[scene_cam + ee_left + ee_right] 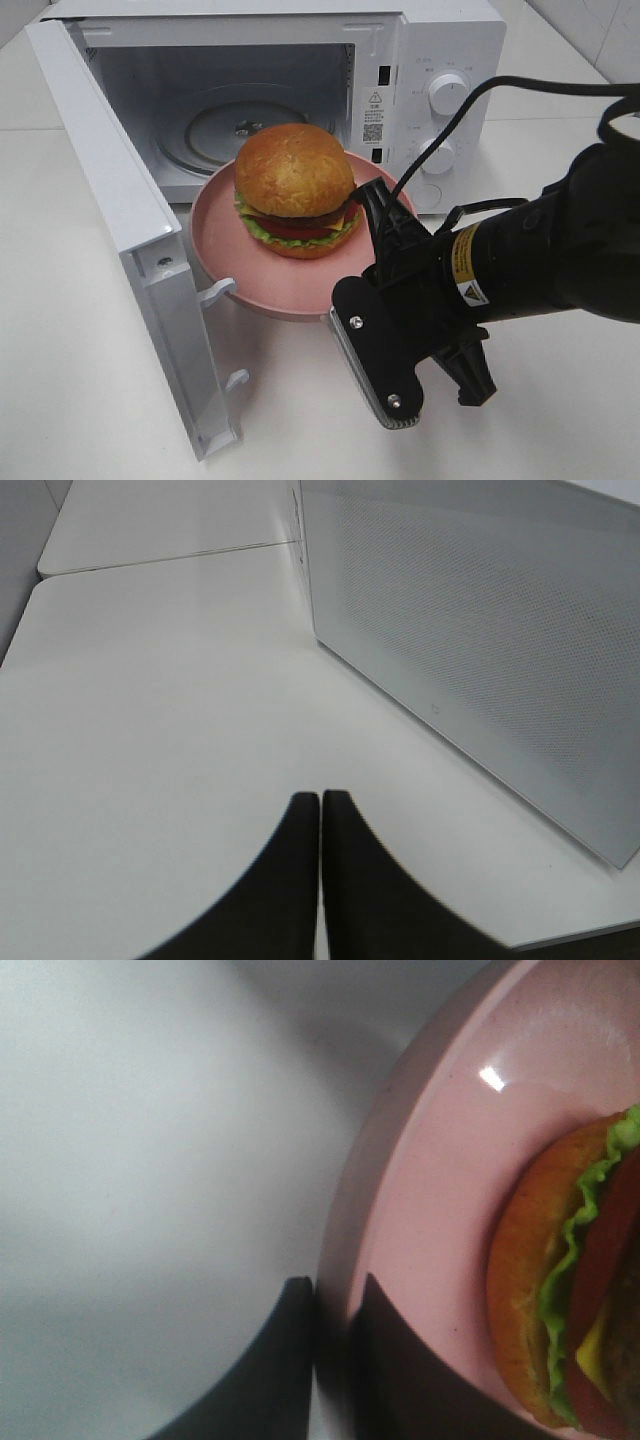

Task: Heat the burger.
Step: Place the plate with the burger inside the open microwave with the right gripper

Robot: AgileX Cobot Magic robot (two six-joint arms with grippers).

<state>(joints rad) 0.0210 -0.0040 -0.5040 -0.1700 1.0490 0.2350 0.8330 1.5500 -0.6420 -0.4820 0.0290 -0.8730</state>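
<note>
Pinching the rim of a round pink plate (225, 265) with the black right gripper (364, 196), jaws almost closed on that edge. Carrying the golden-bun burger (295, 185) at the plate's middle, just before the open white microwave oven (445, 50), beside its swung-out door (110, 190), over the white table (60, 380). Black left gripper (321, 802) pressed fully together, empty, above the table.
</note>
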